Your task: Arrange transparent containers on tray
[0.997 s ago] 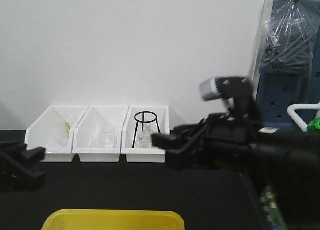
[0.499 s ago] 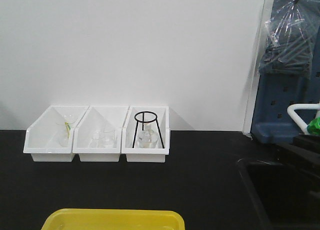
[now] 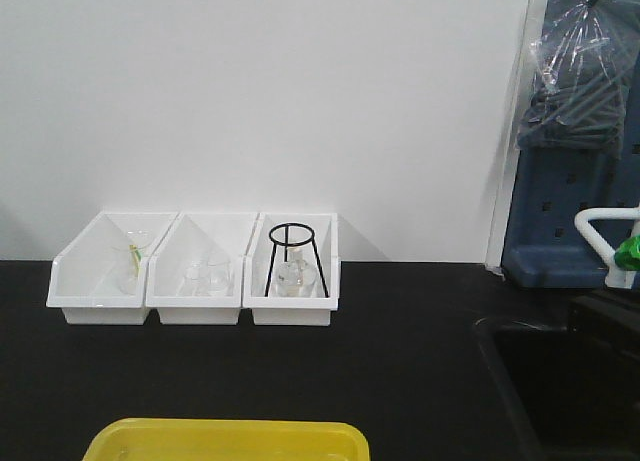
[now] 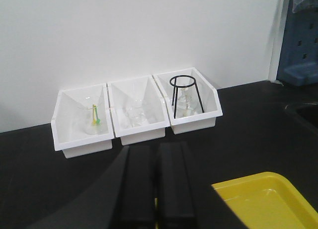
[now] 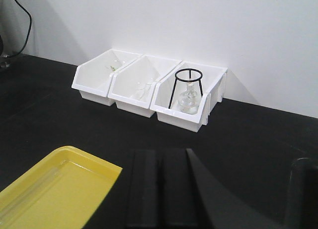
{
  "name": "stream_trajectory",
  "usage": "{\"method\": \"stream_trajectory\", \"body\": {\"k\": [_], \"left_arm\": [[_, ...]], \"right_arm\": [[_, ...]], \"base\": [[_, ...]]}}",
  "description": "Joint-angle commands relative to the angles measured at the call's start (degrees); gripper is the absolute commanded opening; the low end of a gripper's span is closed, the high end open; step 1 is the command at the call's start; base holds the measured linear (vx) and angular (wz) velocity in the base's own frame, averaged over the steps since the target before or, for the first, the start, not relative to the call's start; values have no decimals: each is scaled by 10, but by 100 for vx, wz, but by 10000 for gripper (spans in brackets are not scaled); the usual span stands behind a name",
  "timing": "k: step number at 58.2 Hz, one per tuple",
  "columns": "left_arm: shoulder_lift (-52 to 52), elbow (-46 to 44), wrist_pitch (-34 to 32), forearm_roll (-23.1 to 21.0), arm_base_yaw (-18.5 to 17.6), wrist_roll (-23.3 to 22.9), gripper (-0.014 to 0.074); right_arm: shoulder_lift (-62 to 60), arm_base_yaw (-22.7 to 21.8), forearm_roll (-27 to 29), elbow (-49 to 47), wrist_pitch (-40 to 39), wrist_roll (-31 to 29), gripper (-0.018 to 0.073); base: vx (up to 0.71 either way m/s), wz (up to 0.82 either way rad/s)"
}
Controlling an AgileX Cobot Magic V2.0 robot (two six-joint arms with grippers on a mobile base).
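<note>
The left arm has left the front view since a second ago; the right gripper still shows at its right edge. On its wrist camera, the left gripper has its black fingers slightly open, holding nothing. The right gripper is closed and empty. A yellow tray lies near, just beside both grippers, with no test tubes visible. Farther back, three white bins stand against the wall, holding clear glassware; the right one holds a black wire tripod.
</note>
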Motion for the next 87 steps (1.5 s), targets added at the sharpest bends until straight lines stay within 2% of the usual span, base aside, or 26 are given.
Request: {"method": "stream_trajectory", "body": {"k": [1, 31, 47, 54, 59, 64, 74, 80, 87], "left_arm": [[2, -16, -40, 0, 0, -3, 188], [2, -16, -41, 1, 0, -3, 187], [-16, -3, -28, 17, 0, -3, 188], [-65, 65, -81, 21, 1, -3, 162], [-119, 135, -137, 32, 3, -3, 88], [-175, 205, -168, 30, 22, -3, -8], [-287, 328, -169, -11, 83, -2, -8], [-337, 399, -179, -16, 113, -2, -8], [-346, 478, -237, -17, 127, -4, -8]], "right_arm": [[-2, -3, 8, -15, -43, -2, 5], [-2, -3, 8, -15, -43, -2, 6], [-2, -3, 8, -15, -43, -2, 6], [-2, -3, 8, -15, -43, -2, 6], [-2, -3, 8, -15, -43, -2, 6], [-2, -3, 8, -15, -43, -2, 6], [-2, -3, 8, -15, -44, -2, 6], [-2, -3, 8, -15, -43, -2, 6], [-2, -3, 8, -15, -40, -2, 6]], "base": [[0, 0], [0, 0], [0, 0], [0, 0], [0, 0], [0, 0], [0, 0], [0, 0], [0, 0]]}}
